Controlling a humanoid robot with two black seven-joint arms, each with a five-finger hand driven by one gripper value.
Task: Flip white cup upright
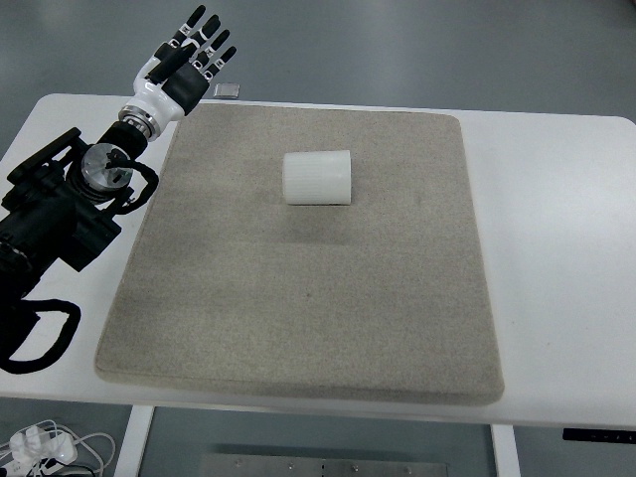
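Observation:
A white ribbed cup [318, 178] lies on its side on the grey mat [298, 298], in the mat's far half, near the middle. My left hand [195, 52] is up at the far left, past the mat's corner and over the table's back edge, well apart from the cup. Its fingers are spread and hold nothing. The left arm [70, 199] comes in from the left edge across the white table. No right arm shows.
The white table [556, 258] surrounds the mat, with bare strips at the right and left. A small light-grey rectangular object [227, 91] lies by the table's back edge near my left hand. White cables [40, 447] lie on the floor at the lower left.

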